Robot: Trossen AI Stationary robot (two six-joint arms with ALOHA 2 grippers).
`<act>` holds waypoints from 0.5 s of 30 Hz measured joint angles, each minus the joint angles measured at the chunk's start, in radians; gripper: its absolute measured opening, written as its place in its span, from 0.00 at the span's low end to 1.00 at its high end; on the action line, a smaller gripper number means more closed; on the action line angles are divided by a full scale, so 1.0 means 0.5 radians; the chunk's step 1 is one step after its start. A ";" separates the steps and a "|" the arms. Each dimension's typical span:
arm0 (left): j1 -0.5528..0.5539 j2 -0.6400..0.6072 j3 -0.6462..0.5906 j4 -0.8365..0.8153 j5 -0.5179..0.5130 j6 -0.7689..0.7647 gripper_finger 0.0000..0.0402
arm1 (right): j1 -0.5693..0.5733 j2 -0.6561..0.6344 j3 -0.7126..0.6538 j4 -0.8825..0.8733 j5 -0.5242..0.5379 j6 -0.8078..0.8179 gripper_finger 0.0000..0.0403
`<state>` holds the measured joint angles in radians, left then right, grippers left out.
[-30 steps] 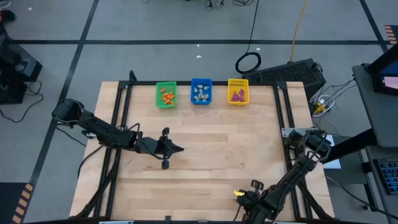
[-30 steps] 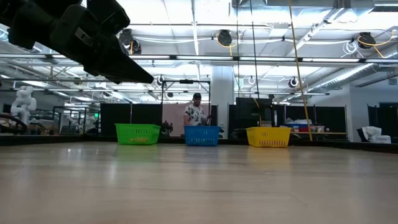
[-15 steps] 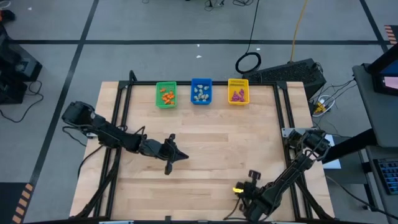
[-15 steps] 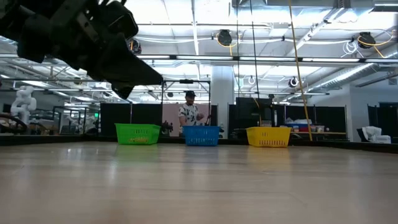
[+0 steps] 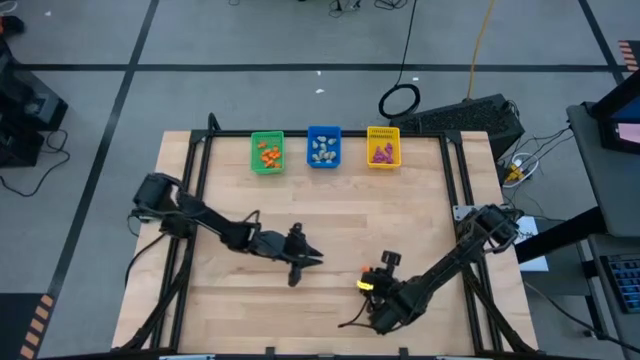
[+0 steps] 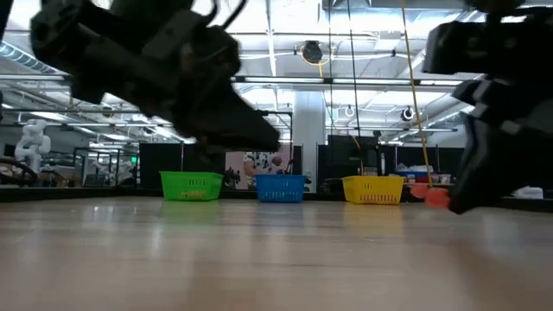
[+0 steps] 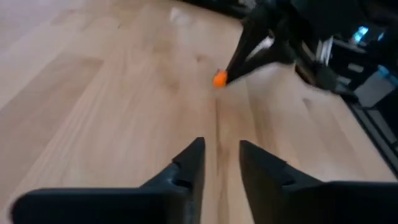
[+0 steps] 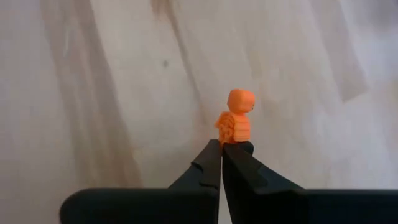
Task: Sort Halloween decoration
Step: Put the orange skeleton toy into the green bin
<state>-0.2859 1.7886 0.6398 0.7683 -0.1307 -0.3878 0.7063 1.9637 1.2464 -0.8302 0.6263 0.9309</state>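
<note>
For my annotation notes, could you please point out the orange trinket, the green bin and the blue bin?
orange trinket [image 8: 236,121]: right wrist view, its body above the pinching tips.
green bin [image 5: 254,152]: high view, its left rim.
blue bin [image 6: 280,188]: low view, its front wall.

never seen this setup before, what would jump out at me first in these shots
The tiny orange trinket pinched at the tip of the right pincer, held over the near middle of the wooden table. Next, the row of green bin, blue bin and yellow bin along the far edge. The left pincer hovers nearby, slightly open and empty.
</note>
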 joint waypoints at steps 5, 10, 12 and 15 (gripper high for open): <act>0.062 0.176 0.160 0.019 0.007 -0.050 0.37 | -0.037 -0.002 0.003 0.091 0.131 -0.144 0.00; 0.120 0.315 0.292 0.033 0.155 -0.032 0.44 | -0.067 -0.002 0.003 0.172 0.236 -0.279 0.00; 0.132 0.355 0.342 0.008 0.231 -0.005 0.45 | -0.077 -0.002 0.003 0.192 0.274 -0.313 0.00; 0.137 0.405 0.406 -0.001 0.269 0.031 0.45 | -0.094 -0.003 0.003 0.245 0.319 -0.370 0.00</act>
<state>-0.2174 1.9910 0.8428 0.7679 0.0039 -0.3721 0.6594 1.9624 1.2481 -0.7079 0.7860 0.7459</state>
